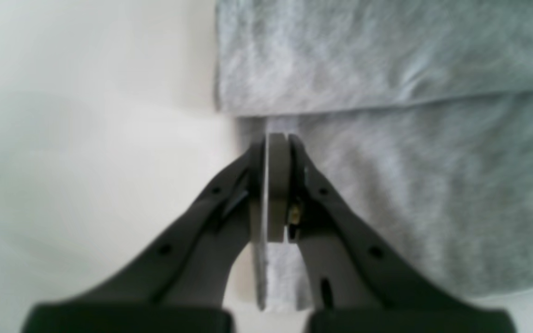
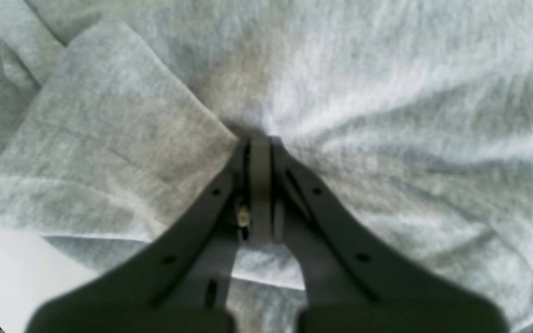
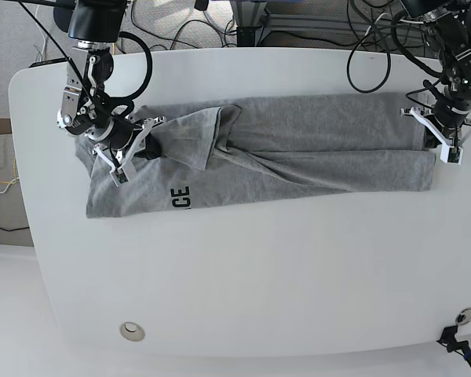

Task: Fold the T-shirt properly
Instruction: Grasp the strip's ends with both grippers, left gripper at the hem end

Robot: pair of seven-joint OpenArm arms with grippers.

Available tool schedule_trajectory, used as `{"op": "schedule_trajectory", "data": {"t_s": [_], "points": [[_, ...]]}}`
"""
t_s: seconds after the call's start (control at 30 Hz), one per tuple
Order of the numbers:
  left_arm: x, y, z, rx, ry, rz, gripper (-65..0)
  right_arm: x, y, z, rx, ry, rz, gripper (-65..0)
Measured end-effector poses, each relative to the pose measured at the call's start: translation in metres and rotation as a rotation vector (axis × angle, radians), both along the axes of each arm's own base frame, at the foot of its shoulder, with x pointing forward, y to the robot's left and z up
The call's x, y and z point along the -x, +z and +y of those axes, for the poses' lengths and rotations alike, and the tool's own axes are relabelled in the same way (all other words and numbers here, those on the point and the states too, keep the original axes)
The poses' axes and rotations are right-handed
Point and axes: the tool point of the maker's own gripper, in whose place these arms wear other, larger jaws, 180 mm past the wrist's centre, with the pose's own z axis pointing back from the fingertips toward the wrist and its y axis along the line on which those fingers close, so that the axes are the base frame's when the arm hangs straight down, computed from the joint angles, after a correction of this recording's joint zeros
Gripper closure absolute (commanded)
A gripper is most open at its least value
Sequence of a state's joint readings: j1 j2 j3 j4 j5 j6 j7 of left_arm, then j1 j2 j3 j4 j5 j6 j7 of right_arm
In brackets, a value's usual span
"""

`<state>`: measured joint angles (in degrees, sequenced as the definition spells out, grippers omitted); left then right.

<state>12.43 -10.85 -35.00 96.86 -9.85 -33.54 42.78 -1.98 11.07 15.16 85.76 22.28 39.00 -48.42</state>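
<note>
Both sets of fingers were shut, only the right ones pinching the soft, floppy T-shirt (image 3: 298,153), lying long on the white surface (image 3: 259,275), left fingers (image 3: 442,141) at 3 o'clock, right fingers (image 3: 141,145) at 9 o'clock.
</note>
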Motion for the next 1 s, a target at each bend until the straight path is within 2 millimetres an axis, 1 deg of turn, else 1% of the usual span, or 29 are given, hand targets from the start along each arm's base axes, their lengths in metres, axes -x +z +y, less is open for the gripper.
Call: {"op": "schedule_trajectory", "data": {"t_s": [0.03, 0.07, 0.1, 0.13, 0.17, 0.2, 0.33, 0.37, 0.43, 0.5, 0.53, 0.6, 0.67, 0.7, 0.73, 0.87, 1.0], "points": [[0.002, -0.003, -0.002, 0.047, 0.011, 0.012, -18.6, 0.0, 0.0, 0.0, 0.002, 0.0, 0.001, 0.0], [0.009, -0.008, -0.001, 0.072, 0.027, 0.045, -27.9, 0.001, -0.001, -0.002, 0.004, -0.002, 0.003, 0.0], [0.015, -0.009, 0.005, 0.087, 0.054, 0.058, -35.6, 0.002, -0.002, -0.003, 0.005, -0.003, 0.006, 0.0], [0.02, -0.008, 0.012, 0.096, 0.085, 0.058, -41.6, 0.002, -0.002, -0.003, 0.006, -0.004, 0.006, 0.0], [0.024, -0.006, 0.02, 0.1, 0.116, 0.053, -45.8, 0.001, -0.001, -0.003, 0.004, -0.003, 0.003, 0.0], [0.025, -0.003, 0.025, 0.11, 0.134, 0.048, -46.8, 0.001, -0.001, -0.002, 0.003, -0.003, 0.002, 0.0], [0.014, 0.002, 0.022, 0.206, 0.128, 0.026, -46.9, 0.002, -0.002, -0.002, 0.002, -0.003, 0.006, 0.0], [0.011, 0.0, 0.026, 0.233, 0.14, 0.021, -46.9, 0.002, -0.001, -0.003, 0.006, -0.002, 0.006, 0.0], [0.011, -0.011, 0.041, 0.263, 0.181, 0.053, -46.9, 0.001, -0.001, -0.002, 0.004, -0.002, 0.002, 0.0], [0.008, -0.021, 0.043, 0.296, 0.188, 0.083, -46.9, 0.001, -0.001, 0.0, -0.001, -0.003, 0.002, 0.0], [0.003, -0.023, 0.041, 0.31, 0.187, 0.083, -46.9, 0.001, -0.001, 0.0, -0.002, -0.003, 0.003, 0.0], [-0.009, -0.022, 0.034, 0.334, 0.169, 0.062, -46.9, 0.002, -0.002, -0.001, 0.0, -0.003, 0.005, 0.0], [-0.013, -0.024, 0.034, 0.348, 0.17, 0.061, -46.9, 0.002, -0.001, -0.001, 0.001, -0.003, 0.005, 0.0], [-0.013, -0.03, 0.033, 0.353, 0.171, 0.083, -46.9, 0.002, -0.001, -0.002, 0.002, -0.003, 0.004, 0.0], [-0.012, -0.037, 0.027, 0.358, 0.155, 0.115, -46.9, 0.002, -0.001, -0.001, 0.001, -0.003, 0.002, 0.0], [-0.025, -0.042, 0.001, 0.381, 0.08, 0.116, -46.6, 0.003, -0.002, -0.002, 0.001, -0.004, 0.005, 0.0], [-0.029, -0.043, -0.012, 0.388, 0.046, 0.114, -46.0, 0.002, -0.001, -0.001, -0.001, -0.004, 0.002, 0.0]]}}
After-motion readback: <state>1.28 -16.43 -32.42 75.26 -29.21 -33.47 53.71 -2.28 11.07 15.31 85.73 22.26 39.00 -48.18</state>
